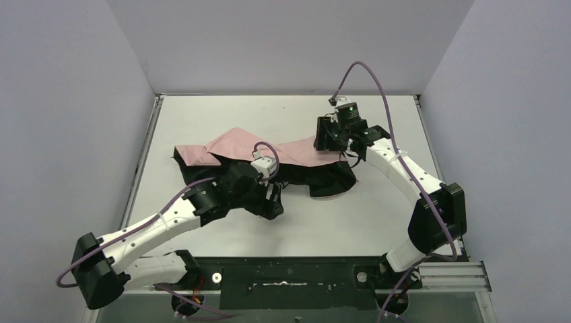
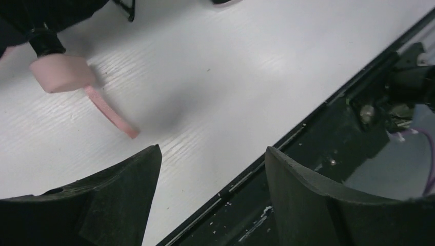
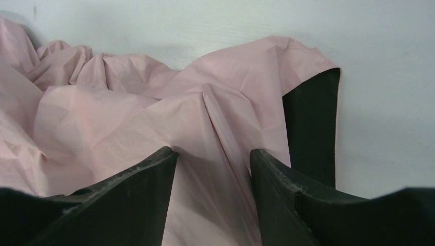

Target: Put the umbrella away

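Umbrella (image 1: 269, 151): slumped mid-surface (image 1: 384, 215), canopy (image 3: 128, 113) loose, pink over black.
Left tool (image 2: 210, 154): spread wide, empty, near handle (image 2: 61, 73).
Right tool (image 3: 213, 154): parted, astride a canopy fold, not gripping it.
Advice: pinch that fold squarely before gathering, since the fabric looks slippery.

The umbrella (image 1: 232, 143) lies collapsed and crumpled across the middle of the scene, stretched from left to right. Its pale pink canopy faces up in rumpled folds, and the black underside shows along the near edge and at a turned-over corner. A blocky pink handle (image 2: 61, 73) caps the thin black shaft (image 2: 45, 43), with the flat pink strap (image 2: 110, 113) trailing from it.
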